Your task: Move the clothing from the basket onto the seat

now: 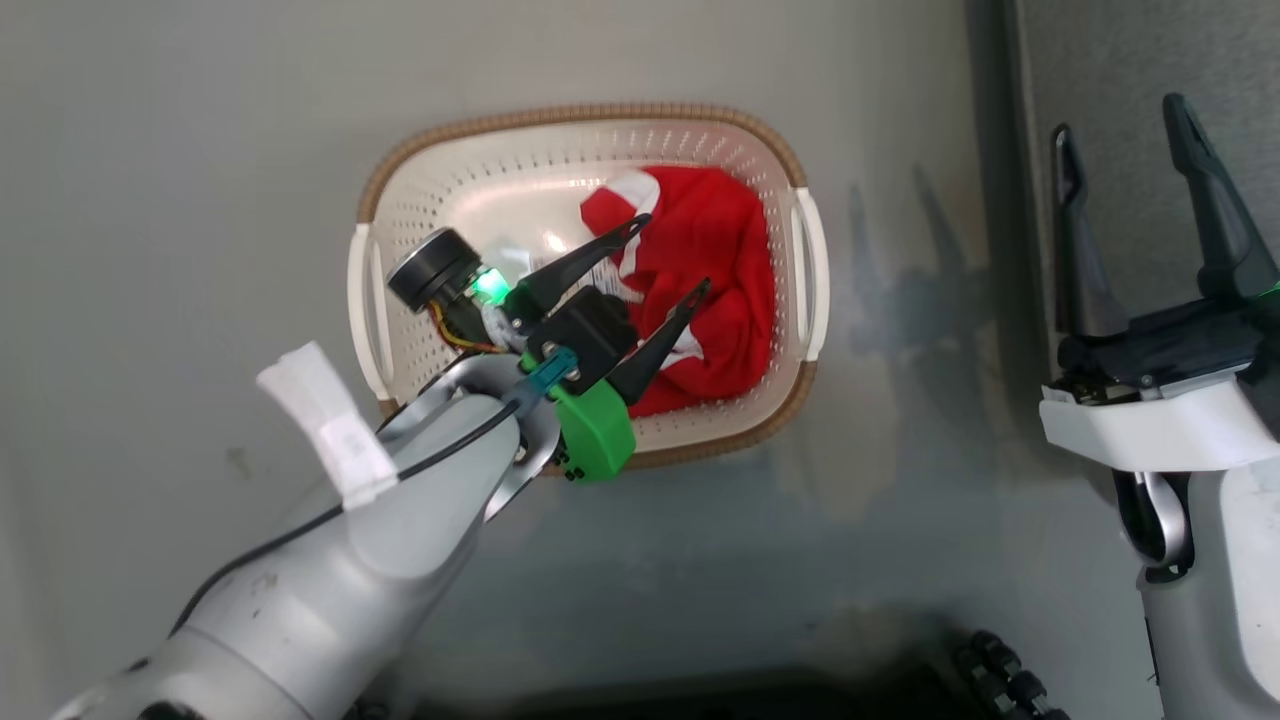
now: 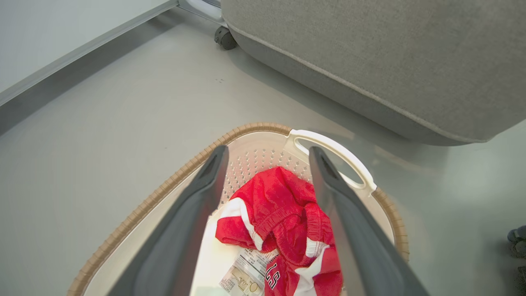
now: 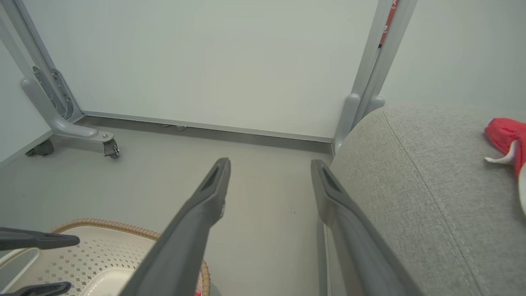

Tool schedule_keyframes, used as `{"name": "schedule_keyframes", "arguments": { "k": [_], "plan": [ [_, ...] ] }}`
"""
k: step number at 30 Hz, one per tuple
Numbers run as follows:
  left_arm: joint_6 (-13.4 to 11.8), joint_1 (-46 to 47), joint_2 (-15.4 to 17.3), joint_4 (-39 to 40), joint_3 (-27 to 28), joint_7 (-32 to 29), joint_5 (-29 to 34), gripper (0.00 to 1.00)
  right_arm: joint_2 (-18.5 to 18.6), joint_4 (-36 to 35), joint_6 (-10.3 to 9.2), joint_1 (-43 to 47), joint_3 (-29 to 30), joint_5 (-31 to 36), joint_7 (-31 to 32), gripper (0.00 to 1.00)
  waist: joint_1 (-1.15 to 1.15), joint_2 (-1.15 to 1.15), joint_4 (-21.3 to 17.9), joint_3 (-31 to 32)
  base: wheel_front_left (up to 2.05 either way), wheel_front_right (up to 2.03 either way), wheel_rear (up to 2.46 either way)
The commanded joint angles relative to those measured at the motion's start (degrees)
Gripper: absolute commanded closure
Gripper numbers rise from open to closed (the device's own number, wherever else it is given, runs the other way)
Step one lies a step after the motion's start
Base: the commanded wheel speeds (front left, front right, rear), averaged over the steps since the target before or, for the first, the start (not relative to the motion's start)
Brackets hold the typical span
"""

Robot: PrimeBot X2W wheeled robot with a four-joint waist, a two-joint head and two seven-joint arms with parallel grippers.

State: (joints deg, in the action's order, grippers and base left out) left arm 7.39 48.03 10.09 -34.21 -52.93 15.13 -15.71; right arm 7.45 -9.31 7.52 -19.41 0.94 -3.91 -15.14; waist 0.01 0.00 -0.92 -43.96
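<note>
Grey smooth floor lies under everything in your head view. Your left gripper hangs over the small oval cream-white plastic basket, jaws wide apart, holding nothing. Soft red and white clothing lies in the basket, right below those jaws. Your right gripper is spread wide and empty too.

From the left wrist, the clothing shows between the two jaws, a paper label beside it. Past the jaw tips is the big grey fabric seat.

From the right wrist, the seat is just right of the jaws, with another red piece lying on it.
</note>
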Motion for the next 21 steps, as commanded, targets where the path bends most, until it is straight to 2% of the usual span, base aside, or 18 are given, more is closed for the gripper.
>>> {"name": "schedule_keyframes", "arguments": {
  "k": [1,6,10,14,21],
  "plan": [
    [0.1,2.7,-0.2,-2.1,-2.4,0.0,-1.5,0.00,0.0,-0.8,-0.06,-1.2,0.3,0.1,0.0,0.00,-0.01,0.00,-0.4,-9.5,0.00,0.00,0.00],
    [0.1,10.1,-1.6,-9.2,-13.1,0.0,-8.2,0.00,-0.2,-3.1,-0.06,-2.4,0.4,0.0,0.0,0.00,-0.01,0.00,-1.2,-13.1,0.00,0.00,0.00],
    [0.1,13.8,-2.3,-13.7,-19.0,0.0,-12.6,0.00,-0.4,-4.6,-0.06,-3.2,0.0,-0.2,0.0,0.00,-0.01,0.00,-1.9,-15.7,0.00,0.00,0.00],
    [0.1,15.9,-3.2,-16.8,-20.3,-0.5,-14.9,0.00,-1.0,-5.5,-0.06,-3.5,0.3,-0.9,0.0,0.00,-0.01,0.00,-2.6,-17.7,0.00,0.00,0.00],
    [0.1,14.7,-4.2,-17.3,-20.4,-3.7,-13.1,0.00,-1.2,-6.7,-0.06,-1.2,0.1,-2.3,0.0,0.00,-0.01,0.00,-3.5,-18.9,0.00,0.00,0.00]
  ]
}}
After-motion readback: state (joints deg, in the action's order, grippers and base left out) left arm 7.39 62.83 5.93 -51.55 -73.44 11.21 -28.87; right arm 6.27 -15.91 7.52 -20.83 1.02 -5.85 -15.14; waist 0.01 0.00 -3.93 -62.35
